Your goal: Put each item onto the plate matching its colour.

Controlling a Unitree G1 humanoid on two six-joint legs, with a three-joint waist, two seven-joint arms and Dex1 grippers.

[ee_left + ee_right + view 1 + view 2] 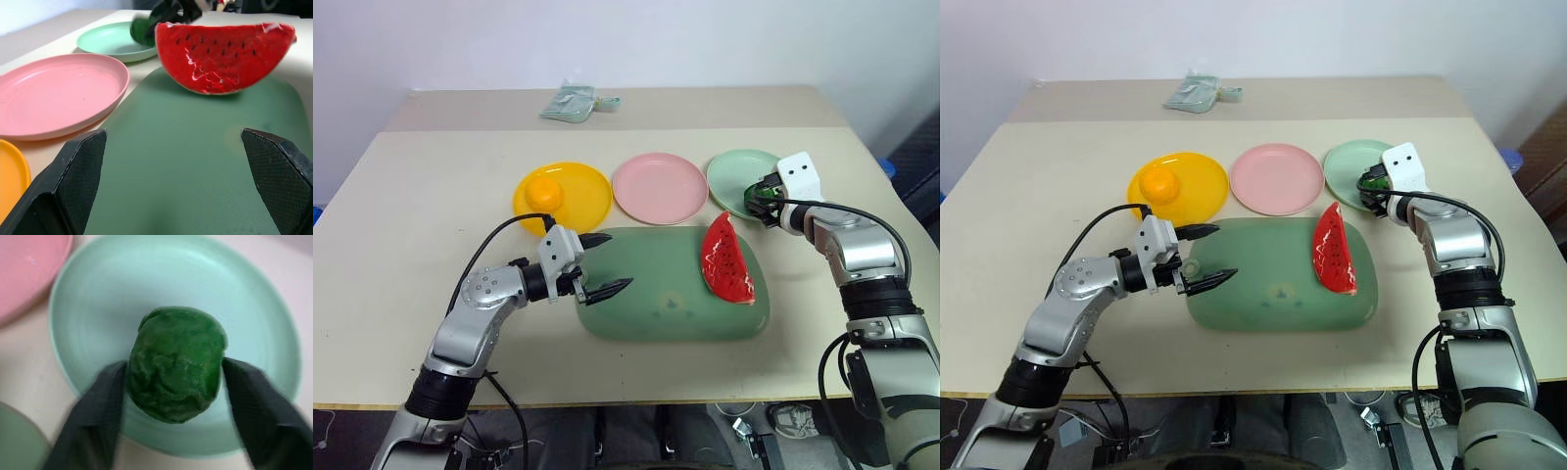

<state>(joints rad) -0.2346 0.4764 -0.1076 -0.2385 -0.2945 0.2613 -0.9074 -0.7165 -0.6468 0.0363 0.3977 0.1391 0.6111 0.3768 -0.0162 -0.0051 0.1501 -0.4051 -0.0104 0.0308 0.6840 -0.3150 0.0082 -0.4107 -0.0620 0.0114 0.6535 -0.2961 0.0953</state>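
Now the right pincer [171, 382] holds the dark-green ball [176, 362] over the mint plate [98, 308], at two o'clock on the worktop [411, 196]; I think it should release low. The left pincer [607, 264] stands wide.

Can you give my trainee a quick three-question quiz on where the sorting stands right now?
1. True or false: the orange fruit already lies on the yellow-orange plate.
2. Which plate has nothing on it: A) yellow-orange, B) pink, C) mint green?
3. What does the watermelon wedge rest on?

Key
1. True.
2. B: the pink plate is bare. The dark-green ball sits between the right gripper's fingers over the mint green plate.
3. The green mat, ahead of the open left gripper.
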